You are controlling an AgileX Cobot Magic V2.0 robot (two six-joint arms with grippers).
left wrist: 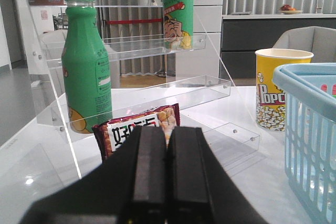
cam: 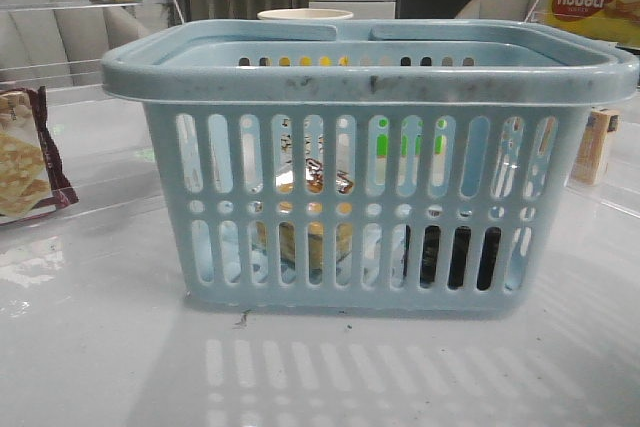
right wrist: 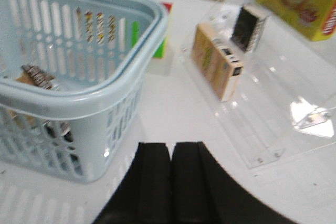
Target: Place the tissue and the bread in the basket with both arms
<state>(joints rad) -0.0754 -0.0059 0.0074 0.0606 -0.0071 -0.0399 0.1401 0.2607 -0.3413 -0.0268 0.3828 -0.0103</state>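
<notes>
while both arms sat clear of the load, the basket (cam: 370, 162) stood upright on the white counter (cam: 100, 347); the bread (cam: 310, 209) lay inside it, seen through the front slots towards the left of centre; the tissue (cam: 455, 257) showed as a dark pack low on the basket floor to the right of the bread; left claw (left wrist: 167, 174) had its fingers pressed together, nothing between them, with a maroon-edged snack packet (left wrist: 140, 128) and a green bottle (left wrist: 85, 61) beyond it; right claw (right wrist: 172, 182) likewise fully closed and empty, just beside the basket's outer wall; a popcorn cup (left wrist: 278, 87) stood near the basket.
</notes>
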